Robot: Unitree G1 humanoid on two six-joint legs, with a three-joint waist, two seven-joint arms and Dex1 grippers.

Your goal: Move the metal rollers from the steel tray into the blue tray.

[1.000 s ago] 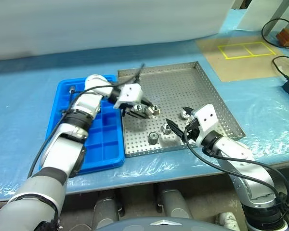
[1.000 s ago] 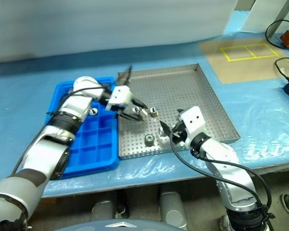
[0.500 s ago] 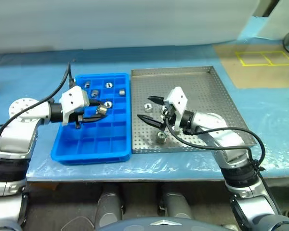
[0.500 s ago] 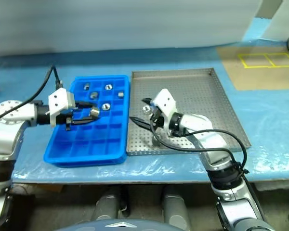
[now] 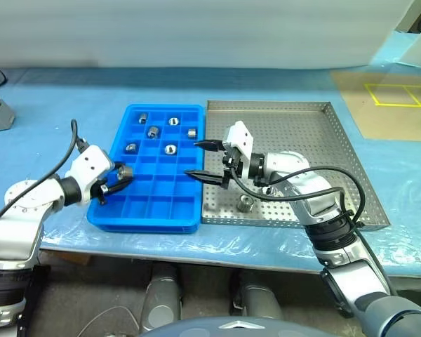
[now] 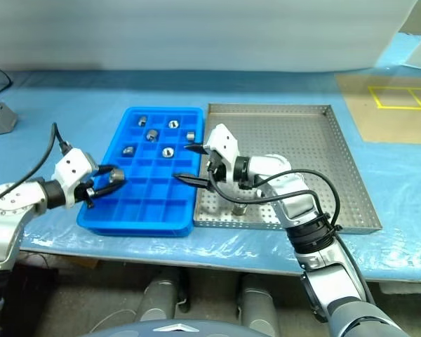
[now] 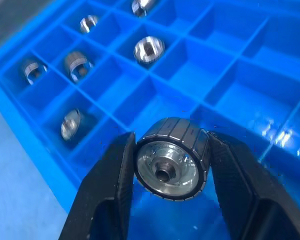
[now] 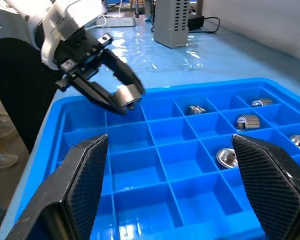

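Left gripper point(image 5: 117, 180) pinches 1 roller point(image 7: 171, 158) above the blue tray point(image 5: 170, 217), ready to drop; right gripper point(image 5: 203, 159) gapes empty.

Glossy bright blue plastic tray point(image 5: 146, 208) with smooth moulded compartment walls. Shiny silvery metal rollers point(image 7: 149, 49) with polished faces; one roller point(image 7: 172, 158) has a dark ribbed rim. Matt grey perforated steel tray point(image 5: 305, 140). Black fingers point(image 8: 270, 185) with finely textured matt pads. The surface point(image 5: 49, 151) wears crinkled, shiny blue plastic film.
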